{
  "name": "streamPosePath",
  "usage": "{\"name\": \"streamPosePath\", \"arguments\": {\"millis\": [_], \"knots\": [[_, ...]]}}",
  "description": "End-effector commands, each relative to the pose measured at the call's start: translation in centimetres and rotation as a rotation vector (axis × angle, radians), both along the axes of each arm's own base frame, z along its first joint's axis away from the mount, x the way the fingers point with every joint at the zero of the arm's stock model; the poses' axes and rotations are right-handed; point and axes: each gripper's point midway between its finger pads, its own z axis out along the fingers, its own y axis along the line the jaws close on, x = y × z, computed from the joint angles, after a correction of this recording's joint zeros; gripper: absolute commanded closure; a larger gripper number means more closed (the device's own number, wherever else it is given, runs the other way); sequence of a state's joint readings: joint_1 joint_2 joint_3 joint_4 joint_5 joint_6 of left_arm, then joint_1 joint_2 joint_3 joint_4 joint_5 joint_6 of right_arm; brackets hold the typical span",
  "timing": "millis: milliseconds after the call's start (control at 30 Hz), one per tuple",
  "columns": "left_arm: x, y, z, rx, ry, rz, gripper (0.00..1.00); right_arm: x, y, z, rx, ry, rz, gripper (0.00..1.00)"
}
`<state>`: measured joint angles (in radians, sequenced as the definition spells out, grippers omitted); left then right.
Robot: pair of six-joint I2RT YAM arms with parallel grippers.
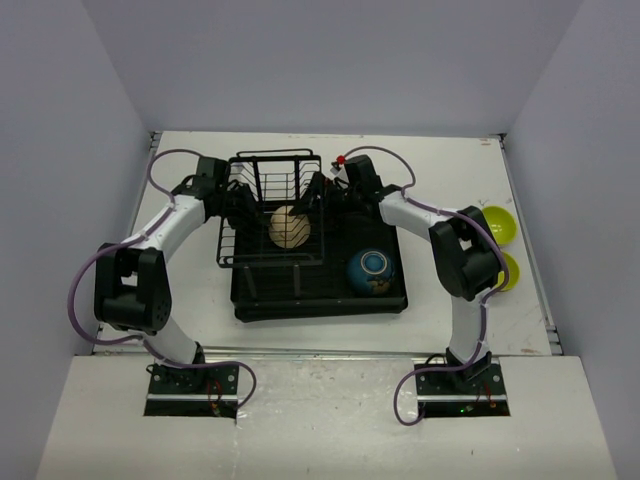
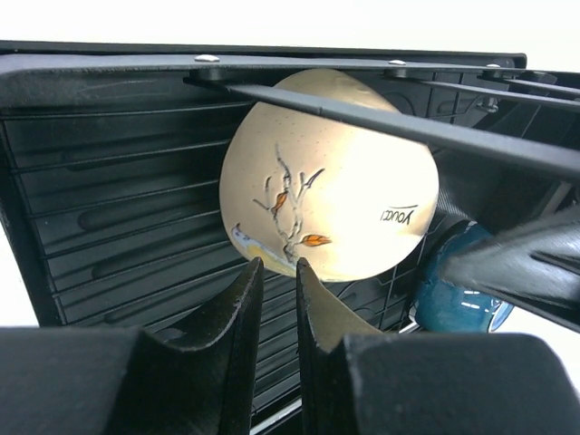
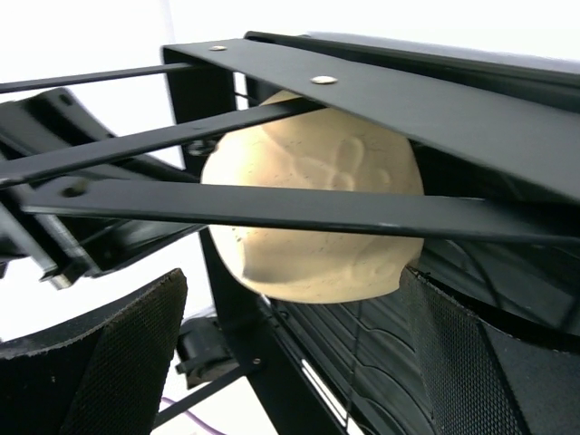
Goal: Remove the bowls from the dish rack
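While the cream bowl (image 1: 290,227) stands on edge in the wire slots of the dish rack (image 1: 320,308), it's got fingers closing in from both sides. The left fingers (image 2: 240,308) are nearly together, with just a slim gap, and their tips are right at the bowl's lower edge. Honestly I can't tell from the wrist view whether they're pinching the rim or only touching it. The right fingers (image 3: 118,353) are spread wide, one off to each side of the bowl. The bowl sits beyond them behind the rack's bars, with no contact that I can see.

The blue bowl (image 1: 372,270) sits open side down on the flat tray part, right of the slots. Two lime-green bowls (image 1: 497,225) are out on the table (image 1: 200,290) at the far right, and the nearer one is partly hidden behind the right arm (image 1: 465,260).

From above, both sets of fingertips get lost in the black wire. In the right wrist view, bars cross the cream bowl. The left wrist view shows some lettering on it that I can't read.
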<state>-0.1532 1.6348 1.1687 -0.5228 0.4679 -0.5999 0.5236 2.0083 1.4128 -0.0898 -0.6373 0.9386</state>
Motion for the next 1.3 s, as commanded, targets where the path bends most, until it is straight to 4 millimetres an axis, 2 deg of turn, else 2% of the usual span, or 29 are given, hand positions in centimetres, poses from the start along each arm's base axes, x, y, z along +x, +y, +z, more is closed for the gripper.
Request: {"name": "streamPosePath", "arguments": {"millis": [0, 133, 300, 400, 700, 800, 1133, 1267], "knots": [[-0.3, -1.1, 0.1, 0.0, 0.006, -0.064, 0.78, 0.6, 1.4, 2.8, 0.101, -0.084, 0.017, 0.01], [-0.3, -1.1, -0.4, 0.001, 0.019, -0.069, 0.78, 0.2, 1.7, 4.1, 0.179, -0.098, 0.03, 0.01], [-0.2, -1.1, -0.4, 0.004, 0.017, -0.074, 0.78, 0.8, 1.0, 1.8, 0.033, -0.051, -0.004, 0.01], [-0.1, -1.0, -0.5, 0.006, 0.02, -0.075, 0.78, 0.8, 0.7, 0.9, 0.005, -0.048, -0.01, 0.01], [0.0, -0.8, -1.4, 0.022, 0.037, -0.073, 0.79, 1.4, -0.2, -0.6, -0.091, -0.056, -0.049, 0.01], [0.2, -0.9, -1.5, 0.016, 0.037, -0.07, 0.79, 1.5, 0.2, -0.9, -0.077, -0.057, -0.041, 0.01], [0.5, -1.0, -1.6, 0.016, 0.04, -0.069, 0.79, 1.5, 1.8, -1.0, 0.045, -0.036, -0.026, 0.01], [0.3, -1.0, -1.8, 0.018, 0.042, -0.071, 0.79, 1.7, 1.9, 0.5, 0.087, -0.093, -0.033, 0.01]]}}
